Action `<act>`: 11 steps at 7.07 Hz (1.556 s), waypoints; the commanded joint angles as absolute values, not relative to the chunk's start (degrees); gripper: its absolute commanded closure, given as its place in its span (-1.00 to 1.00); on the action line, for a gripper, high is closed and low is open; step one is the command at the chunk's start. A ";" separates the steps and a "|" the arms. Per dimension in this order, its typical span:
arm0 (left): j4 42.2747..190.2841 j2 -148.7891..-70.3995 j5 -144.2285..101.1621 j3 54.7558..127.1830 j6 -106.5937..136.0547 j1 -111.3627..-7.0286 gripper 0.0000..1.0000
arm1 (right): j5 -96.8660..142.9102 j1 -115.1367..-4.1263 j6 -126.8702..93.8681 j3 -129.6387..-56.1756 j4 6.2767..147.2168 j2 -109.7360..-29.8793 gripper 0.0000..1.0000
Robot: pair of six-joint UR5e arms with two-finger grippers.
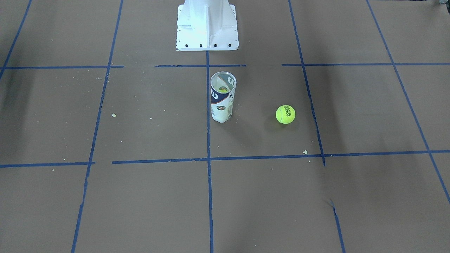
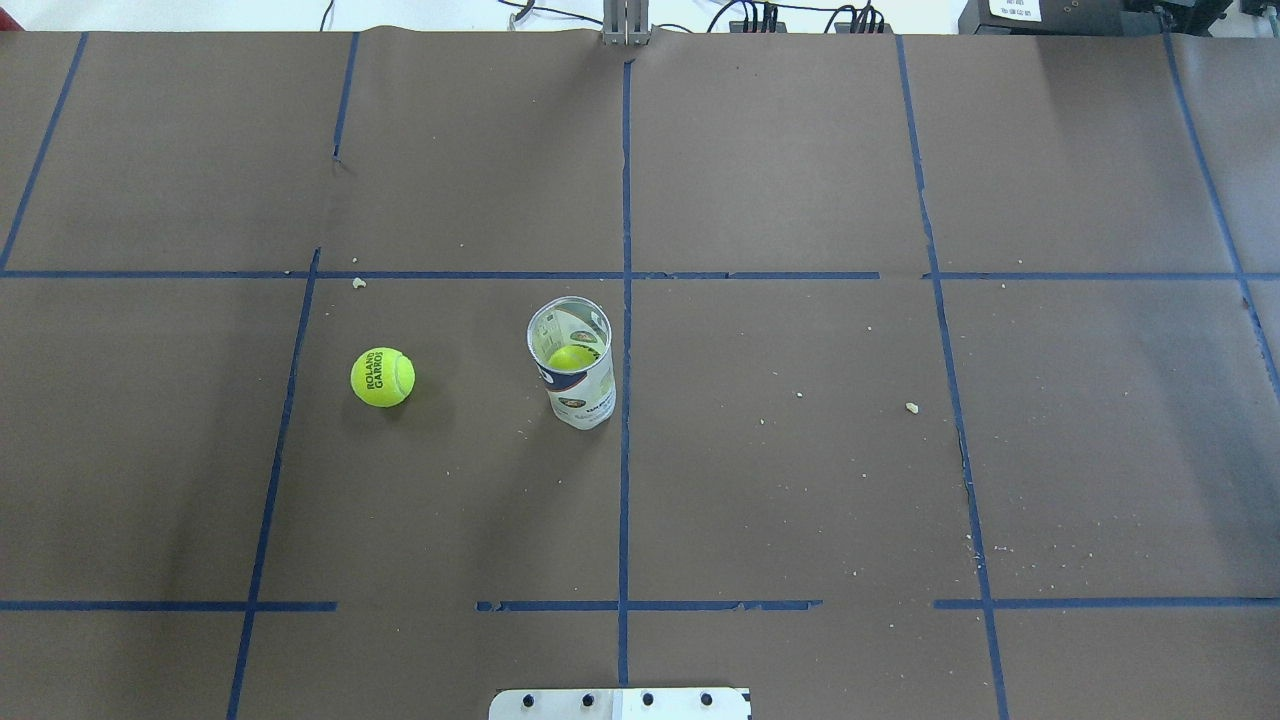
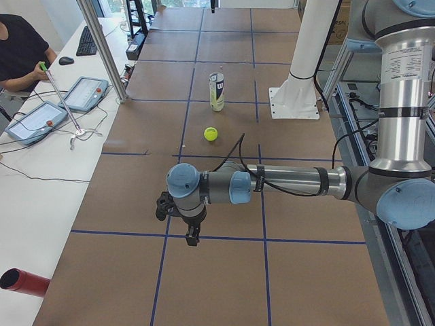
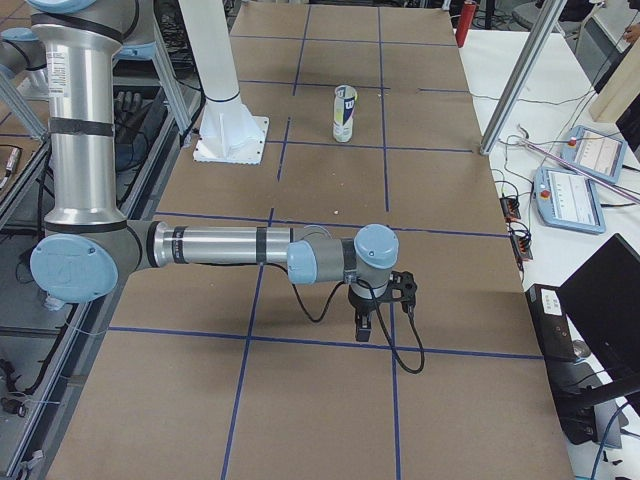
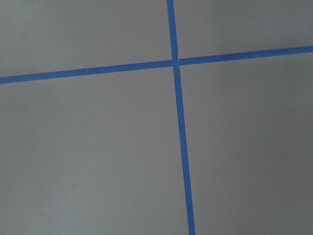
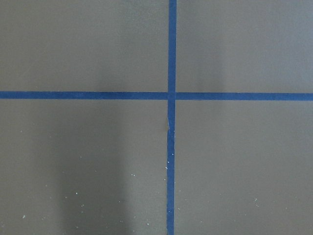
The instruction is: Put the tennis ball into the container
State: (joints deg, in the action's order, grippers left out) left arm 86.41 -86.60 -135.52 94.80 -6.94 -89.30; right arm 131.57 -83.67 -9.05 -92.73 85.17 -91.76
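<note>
The tennis ball, bright yellow-green with "ROLAND GARROS" printed on it, rests on the brown table. The container, a clear can with a white and navy label, stands upright about a can's height to the ball's side. A dimmer second ball lies inside it. My left gripper hangs far from both, near the table's left end. My right gripper hangs near the right end. Only the side views show them, so I cannot tell if they are open or shut.
The white pedestal stands behind the can on the robot's side. Blue tape lines grid the brown table. An operator, tablets and a red cylinder are beside the table's far edge. Both wrist views show only bare table with tape crossings.
</note>
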 commanded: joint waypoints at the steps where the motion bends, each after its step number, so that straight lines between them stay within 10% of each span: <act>1: 86.57 -86.57 -135.44 94.75 -6.94 -89.30 -1.00 | 131.57 -83.67 -9.05 -92.72 85.17 -91.76 -1.00; 11: 82.71 -96.92 -131.40 106.26 21.93 -81.50 -1.00 | 131.57 -83.67 -9.05 -92.72 85.17 -91.76 -1.00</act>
State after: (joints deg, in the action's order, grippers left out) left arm 82.94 -94.87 -131.43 105.25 15.90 -84.57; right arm 131.57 -83.67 -9.05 -92.73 85.17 -91.76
